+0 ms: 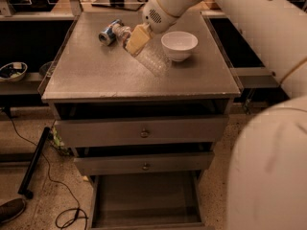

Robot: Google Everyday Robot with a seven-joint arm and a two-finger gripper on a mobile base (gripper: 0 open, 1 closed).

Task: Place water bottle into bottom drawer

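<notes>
Gripper [137, 39] sits at the neck end of the bottle [154, 59] held above the bench [96, 75]; firmly or not, I cannot tell. A loose hold could roll it into the bowl [179, 44] just beside, short of the bottom drawer [144, 200] well below

Tool [136, 40] at water bottle [153, 59] held over cabinet top [96, 75], can [108, 32] left, bowl [179, 44] right, bottom drawer [144, 200] below.
</notes>
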